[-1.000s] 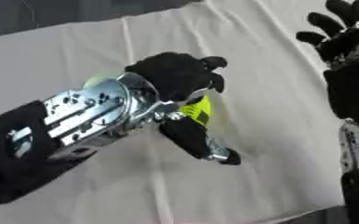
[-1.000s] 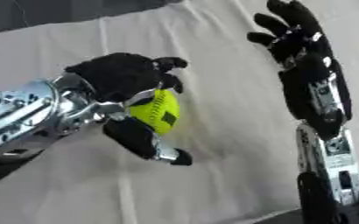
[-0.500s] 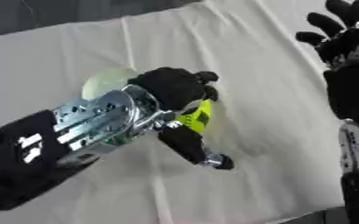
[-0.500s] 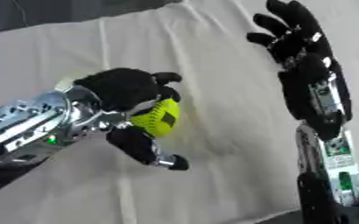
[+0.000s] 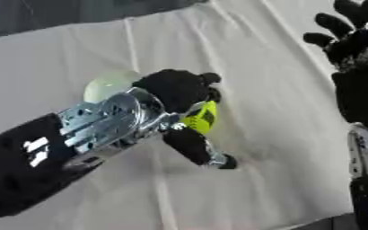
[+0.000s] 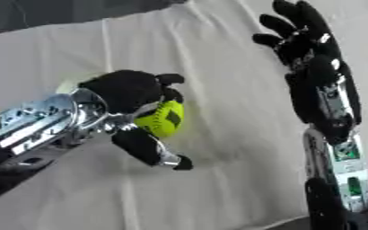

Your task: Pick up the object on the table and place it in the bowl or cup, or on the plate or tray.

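A creased white cloth [image 5: 242,54] covers the bench, with a dark strip of room beyond its far edge. Over the cloth, the left hand [image 6: 132,92] is open around a yellow-green ball [image 6: 160,119] with dark markings. A pale green bowl [image 5: 108,83] peeks out behind that hand, clearer in the left eye view. Right of the ball, the right hand [image 6: 301,38] stands upright, fingers spread; the right eye view shows its wrist and part of its forearm.

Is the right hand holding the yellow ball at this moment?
No, the right hand is open and empty, while the left hand is open around the yellow ball.
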Tool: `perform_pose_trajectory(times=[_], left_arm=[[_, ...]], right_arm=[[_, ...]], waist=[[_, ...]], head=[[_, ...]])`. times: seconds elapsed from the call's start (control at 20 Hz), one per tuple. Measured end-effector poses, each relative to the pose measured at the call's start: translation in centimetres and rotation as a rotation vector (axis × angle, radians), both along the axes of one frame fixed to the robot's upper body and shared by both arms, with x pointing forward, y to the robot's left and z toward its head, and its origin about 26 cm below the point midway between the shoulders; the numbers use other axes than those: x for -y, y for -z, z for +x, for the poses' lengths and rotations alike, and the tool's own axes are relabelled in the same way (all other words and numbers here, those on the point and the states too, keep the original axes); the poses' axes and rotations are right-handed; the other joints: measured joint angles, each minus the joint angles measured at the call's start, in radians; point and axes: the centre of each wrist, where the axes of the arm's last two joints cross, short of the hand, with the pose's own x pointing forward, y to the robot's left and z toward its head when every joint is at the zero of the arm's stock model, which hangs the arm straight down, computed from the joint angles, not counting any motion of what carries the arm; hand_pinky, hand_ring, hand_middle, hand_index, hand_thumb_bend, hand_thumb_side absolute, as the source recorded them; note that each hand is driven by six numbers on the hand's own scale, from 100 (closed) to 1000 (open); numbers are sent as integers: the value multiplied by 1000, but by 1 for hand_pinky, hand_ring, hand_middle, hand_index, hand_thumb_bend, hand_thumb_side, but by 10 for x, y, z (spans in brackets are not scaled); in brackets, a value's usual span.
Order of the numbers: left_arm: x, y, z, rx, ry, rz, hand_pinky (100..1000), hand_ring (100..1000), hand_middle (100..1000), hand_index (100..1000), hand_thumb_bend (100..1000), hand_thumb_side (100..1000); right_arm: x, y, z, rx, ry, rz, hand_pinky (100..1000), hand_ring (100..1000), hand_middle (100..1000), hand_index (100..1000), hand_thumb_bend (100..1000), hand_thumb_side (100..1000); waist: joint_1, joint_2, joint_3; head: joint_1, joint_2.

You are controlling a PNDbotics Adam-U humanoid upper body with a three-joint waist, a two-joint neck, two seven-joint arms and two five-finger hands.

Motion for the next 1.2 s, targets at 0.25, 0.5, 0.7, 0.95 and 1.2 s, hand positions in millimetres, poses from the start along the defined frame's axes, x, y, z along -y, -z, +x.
perform_pose_trajectory(times=[0.25, 0.5, 0.7, 0.95, 1.2], left_arm=[[0, 0, 7, 17, -29, 3, 691, 831, 1000, 887, 665, 855], [-1, 0, 16, 27, -61, 5, 653, 811, 1000, 881, 640, 823], [-2, 2, 23, 36, -94, 14, 608, 792, 1000, 877, 611, 725], [-3, 6, 32, 38, -129, 20, 488, 715, 1000, 865, 552, 625], [-4, 9, 38, 60, -164, 34, 249, 525, 891, 683, 255, 609]], right_arm=[[0, 0, 0, 0, -2, -4, 853, 921, 942, 1000, 100, 847], [0, 0, 0, 0, -2, -4, 852, 920, 941, 1000, 100, 847], [0, 0, 0, 1, -2, -4, 852, 920, 941, 1000, 100, 847], [0, 0, 0, 1, -2, -4, 851, 920, 941, 1000, 100, 846], [-1, -1, 0, 5, -4, -4, 852, 920, 941, 1000, 100, 847]], waist=[[0, 1, 0], [0, 4, 0], [0, 6, -1], [0, 7, -2], [-1, 9, -3]], head=[[0, 0], [0, -1], [0, -1], [0, -1], [0, -1]])
